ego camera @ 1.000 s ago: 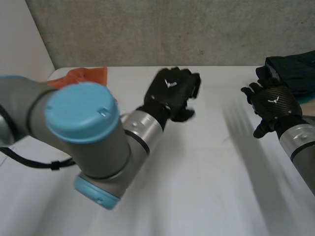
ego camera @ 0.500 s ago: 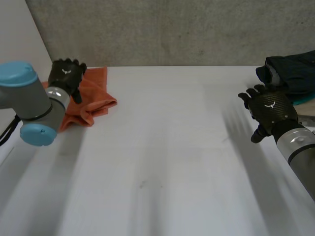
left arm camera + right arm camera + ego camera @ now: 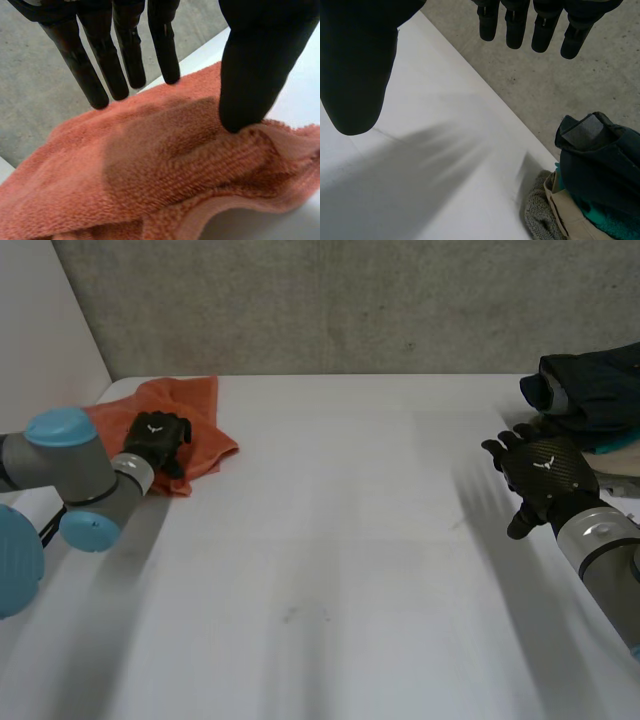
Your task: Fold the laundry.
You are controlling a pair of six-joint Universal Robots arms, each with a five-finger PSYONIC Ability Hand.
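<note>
Your left robot hand (image 3: 158, 436) is hanging released, fingers straight, over the orange towel (image 3: 195, 400), which is lying crumpled at the worktop's (image 3: 350, 540) far left corner. Your right robot hand (image 3: 540, 475) is hovering released near the dark clothes pile (image 3: 595, 390).

Left hand (image 3: 158, 437) swung from mid-bench across to the orange towel (image 3: 200, 412) at the far left corner, then settled nearer its front edge, right hand (image 3: 543, 472) drifted slightly back from the clothes pile (image 3: 592, 390)

Nubby terry towel (image 3: 165, 165) (matt table (image 3: 350, 570))
</note>
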